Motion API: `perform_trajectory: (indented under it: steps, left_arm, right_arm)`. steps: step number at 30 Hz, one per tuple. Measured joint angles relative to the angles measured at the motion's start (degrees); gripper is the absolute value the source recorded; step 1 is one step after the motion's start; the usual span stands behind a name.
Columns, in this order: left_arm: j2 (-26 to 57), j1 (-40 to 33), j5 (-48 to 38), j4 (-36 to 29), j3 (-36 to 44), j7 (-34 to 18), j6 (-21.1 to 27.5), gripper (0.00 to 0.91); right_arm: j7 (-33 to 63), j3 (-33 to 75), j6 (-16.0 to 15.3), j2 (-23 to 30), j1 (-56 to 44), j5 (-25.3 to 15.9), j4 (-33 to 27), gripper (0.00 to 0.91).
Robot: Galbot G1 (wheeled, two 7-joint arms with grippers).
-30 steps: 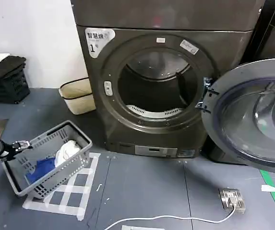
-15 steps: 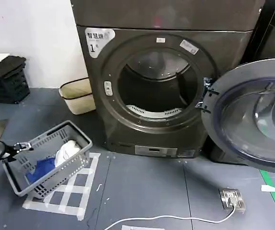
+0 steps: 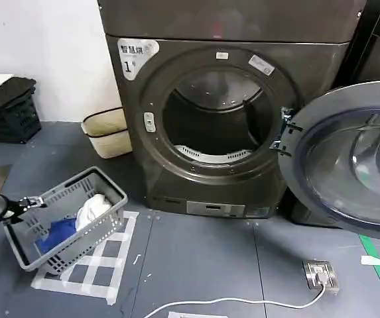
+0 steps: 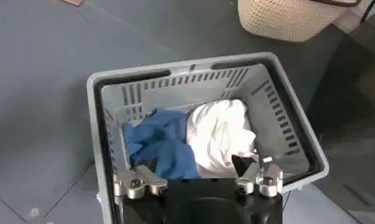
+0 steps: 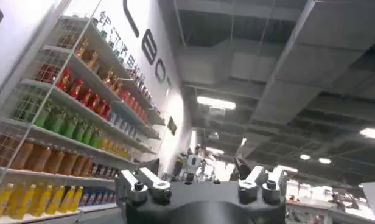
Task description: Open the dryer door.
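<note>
- The dryer door (image 3: 349, 159) stands swung wide open, to the right of the drum opening (image 3: 217, 119).
- Hinged at that opening's right edge.
- Its round bluish-grey inner face and dark glass centre look into the room.

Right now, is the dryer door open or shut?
Open: the dryer door is swung fully aside, inner face showing, exposing the drum opening.

The left hand (image 3: 25, 203) hangs low at the robot's left, fingers spread — the right hand (image 5: 199, 181) tilts upward, fingers spread.
</note>
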Motion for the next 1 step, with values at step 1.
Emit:
perform_trajectory:
  steps: [1]
  left_arm:
    - [0.00, 0.00, 0.01, 0.00, -0.01, 0.00, 0.00, 0.907]
  right_arm:
    - [0.00, 0.00, 0.00, 0.00, -0.02, 0.00, 0.00, 0.907]
